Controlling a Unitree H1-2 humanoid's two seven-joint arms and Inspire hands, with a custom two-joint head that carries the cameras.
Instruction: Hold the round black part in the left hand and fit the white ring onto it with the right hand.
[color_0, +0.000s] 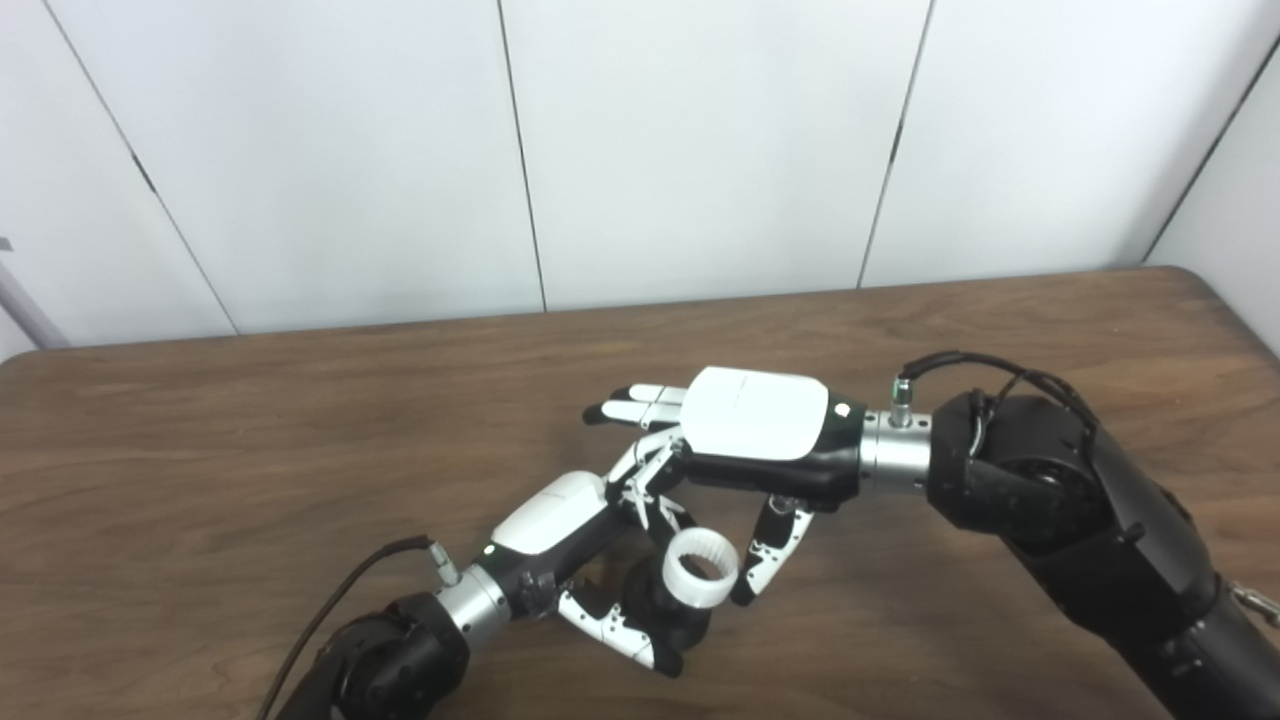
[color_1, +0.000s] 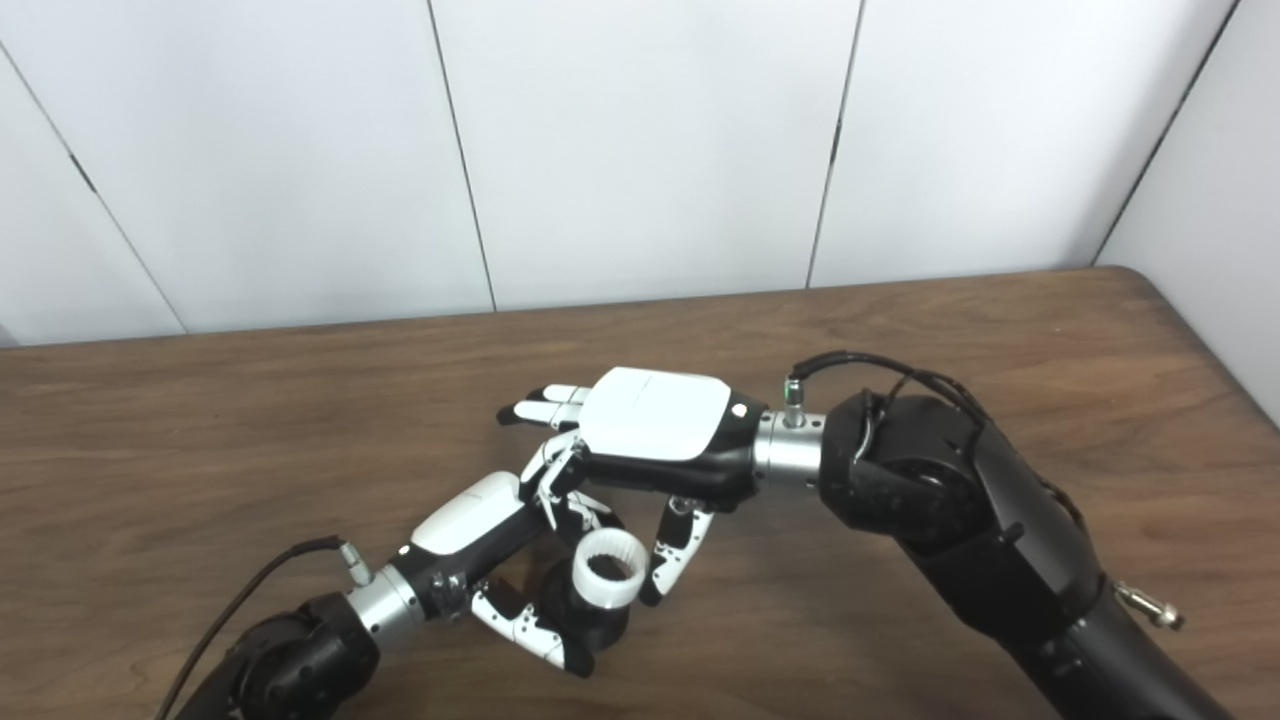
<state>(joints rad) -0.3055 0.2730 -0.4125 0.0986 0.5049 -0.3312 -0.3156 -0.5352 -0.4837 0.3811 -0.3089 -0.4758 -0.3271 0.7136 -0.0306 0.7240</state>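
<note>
Wide brown wood surface (color_0: 250, 480) under everything, white panelled wall behind. Right hand (color_0: 745, 430) palm-down over the centre, fingers spread & stretched left, thumb hanging down just beside the white ring (color_0: 700, 568), holding it; left hand (color_0: 590, 545) low at front, curled round the round black part (color_0: 660, 610), thumb under it, fingers behind. Ring sitting on the upper end of the black part, tilted up toward cam, ribbed inside — can't tell how far it's seated.
</note>
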